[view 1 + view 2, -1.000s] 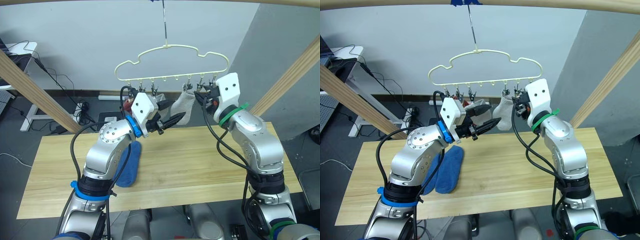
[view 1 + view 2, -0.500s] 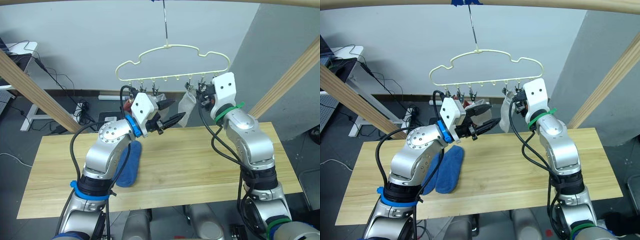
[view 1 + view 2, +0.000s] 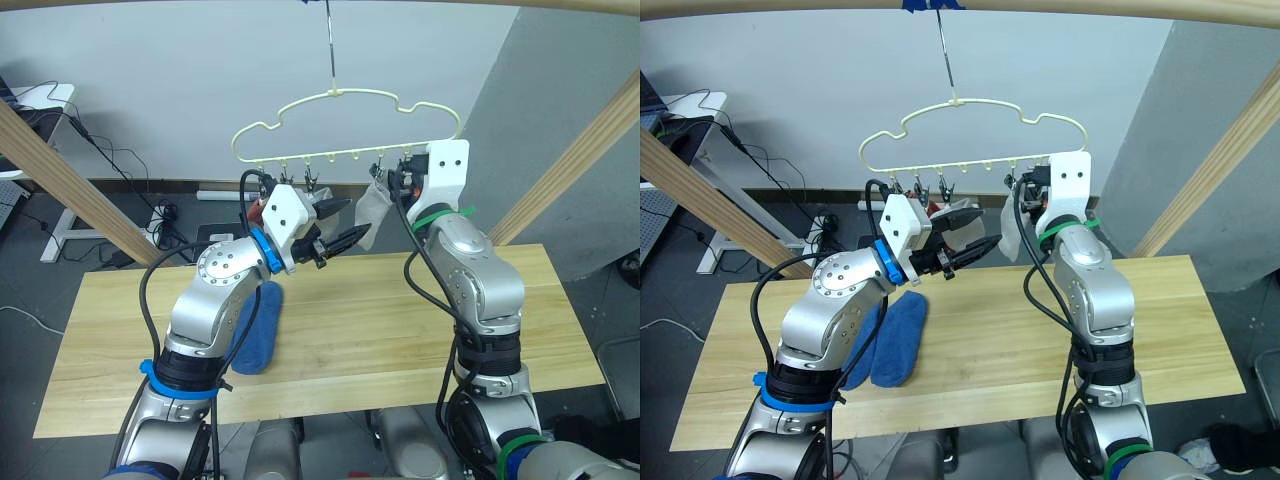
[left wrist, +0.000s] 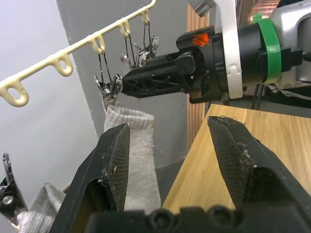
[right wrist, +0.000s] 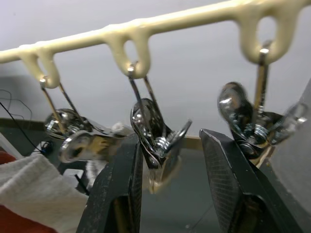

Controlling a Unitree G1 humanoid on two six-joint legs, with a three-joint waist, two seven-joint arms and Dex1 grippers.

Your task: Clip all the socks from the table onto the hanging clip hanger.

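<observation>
The right hand (image 5: 167, 160) was up at the hanger (image 3: 345, 98), its fingers spread and released, with one metal clip (image 5: 158, 133) hanging in the gap between them and another clip just beside each finger. Just beside that hand, toward the left arm, a grey sock (image 3: 375, 205) hung from a clip. The left wrist view showed its cuff pinched in that clip with the right hand's fingertips at the clip, so the step in hand looked like finishing or checking this clipping, though whether the hand was squeezing the clip could not be told.

The left hand (image 4: 167, 167) was raised below the clips, open and holding nothing, pointed toward the grey sock and the right hand. Near it on the hanger side a second grey sock and a rust red sock (image 3: 932, 212) seemed to hang from nearer clips, partly hidden.

Below the left arm, well apart from both hands, two blue socks (image 3: 895, 340) lay on the surface (image 3: 360, 340).

By this judgement, the next move called for the right hand to stay up at the hanger and close on a clip there
</observation>
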